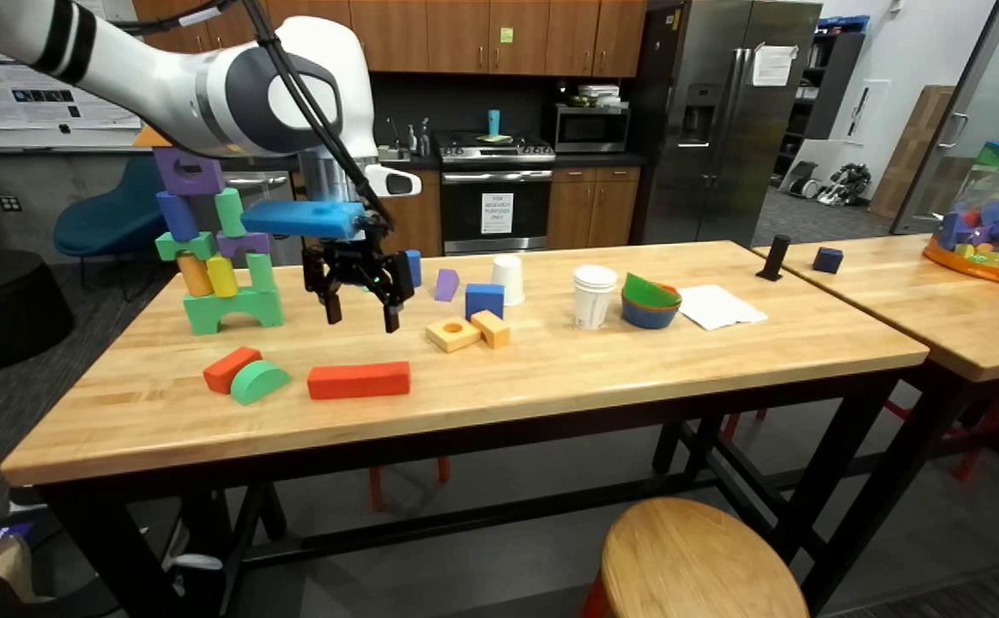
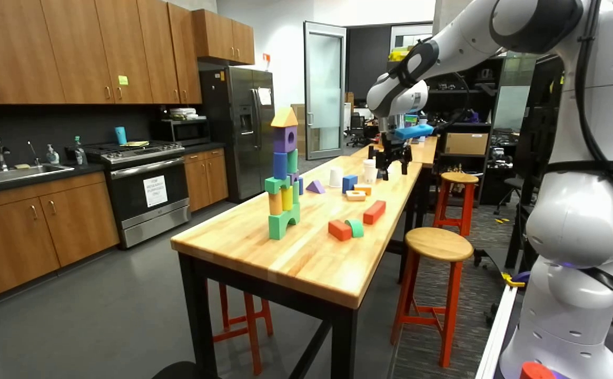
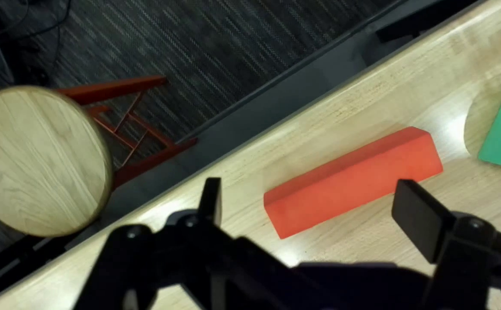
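Tool [image 1: 363, 318] unclenched above table [image 1: 602, 369], long red block [image 3: 354, 183] below, green half-circle [image 1: 258, 383] nearby

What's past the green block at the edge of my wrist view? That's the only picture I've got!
Observer: A shorter red block, beside the green half-round block, on the side away from the long red block.
Operator: Ooh! And am I touching the long one?
Observer: No. In both exterior views, a gap shows between the open gripper and the long red block.
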You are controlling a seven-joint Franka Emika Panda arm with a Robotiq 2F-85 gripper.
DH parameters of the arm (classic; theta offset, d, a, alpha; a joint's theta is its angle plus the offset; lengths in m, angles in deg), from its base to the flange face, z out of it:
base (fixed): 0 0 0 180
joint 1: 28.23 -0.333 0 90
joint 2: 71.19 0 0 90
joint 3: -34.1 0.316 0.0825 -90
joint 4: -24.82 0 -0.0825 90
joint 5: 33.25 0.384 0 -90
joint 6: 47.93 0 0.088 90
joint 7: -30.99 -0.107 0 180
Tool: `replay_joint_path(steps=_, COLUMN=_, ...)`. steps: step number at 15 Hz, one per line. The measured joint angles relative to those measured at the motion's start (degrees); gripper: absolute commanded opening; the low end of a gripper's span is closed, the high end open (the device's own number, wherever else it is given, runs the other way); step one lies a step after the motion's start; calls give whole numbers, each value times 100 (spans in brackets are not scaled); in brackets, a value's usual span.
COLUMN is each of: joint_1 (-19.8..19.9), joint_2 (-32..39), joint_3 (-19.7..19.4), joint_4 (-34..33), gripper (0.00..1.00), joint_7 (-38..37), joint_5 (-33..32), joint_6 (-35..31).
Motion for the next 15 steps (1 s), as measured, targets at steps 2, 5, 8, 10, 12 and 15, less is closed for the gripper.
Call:
replay_joint_path(steps=2, joint_1=-2, joint_2=-134, joint_3=2, joint_4=39, gripper=100, joint_7=-78, joint_5=3, joint_6=94)
replay_joint_path(steps=5, joint_1=-3, joint_2=-419, joint_3=2, joint_4=196, gripper=100, joint_7=-8, joint_5=-87, joint_6=87)
replay_joint_path(steps=8, joint_1=-3, joint_2=-644, joint_3=-9, joint_4=349, gripper=100, joint_7=325, joint_5=-59, joint_6=267)
replay_joint_path(steps=10, joint_1=-3, joint_2=-733, joint_3=-19, joint_4=463, gripper=100, joint_7=509, joint_5=-60, joint_6=307)
replay_joint_path(steps=12, joint_1=-3, joint_2=-794, joint_3=-19, joint_4=611, gripper=100, joint_7=608, joint_5=-89, joint_6=301)
replay_joint_path(steps=15, joint_1=-4, joint_2=-864, joint_3=-13, joint_4=845, gripper=100, joint_7=746, joint_5=-220, joint_6=164)
